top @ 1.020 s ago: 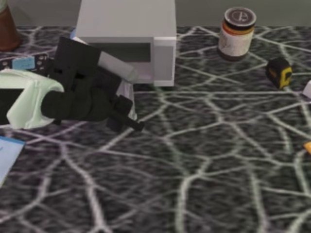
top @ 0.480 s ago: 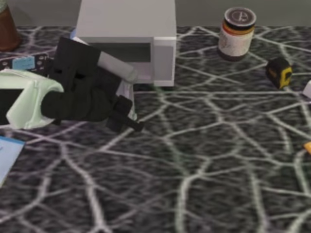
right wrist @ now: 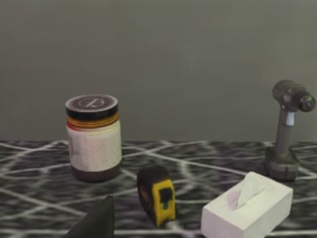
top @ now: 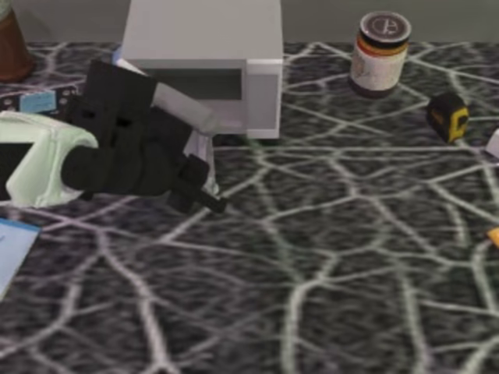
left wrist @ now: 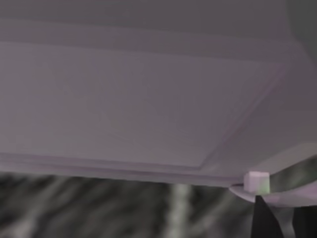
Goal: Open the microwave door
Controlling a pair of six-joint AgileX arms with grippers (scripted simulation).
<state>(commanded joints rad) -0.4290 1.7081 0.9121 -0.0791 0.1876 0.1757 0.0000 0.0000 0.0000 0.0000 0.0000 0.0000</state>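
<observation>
From above, the microwave (top: 204, 58) sits at the far edge of the table (top: 335, 265), left of centre, its dark cavity showing and its narrow grey control panel (top: 263, 97) at the right of the front. The microwave door (top: 185, 107) is swung outward and to the left, seen edge-on as a grey slab angling from the front of the oven toward the left arm. The left gripper (top: 201, 167) lies at the door's free edge, where a pale strip peeks out beside the black fingers; whether its jaws are clamped on the door or merely against it cannot be told from here. Right of the oven stands a jar (top: 380, 53) with a dark lid, and further right a yellow tape measure (top: 447, 116). A brown pot (top: 12, 45) is at the far left corner, and a blue-edged sheet (top: 14, 248) lies at the left edge.

The left wrist view is almost filled by the flat pale face of the door (left wrist: 129, 104), very close, with the patterned table below and a small pale block at one corner.

In the right wrist view are the jar (right wrist: 93, 137), the tape measure (right wrist: 157, 194), a white tissue box (right wrist: 247, 208) and a grey drill (right wrist: 285, 136) standing upright. One dark fingertip (right wrist: 96, 222) of the right gripper shows at the bottom edge; the state of its jaws cannot be told.
</observation>
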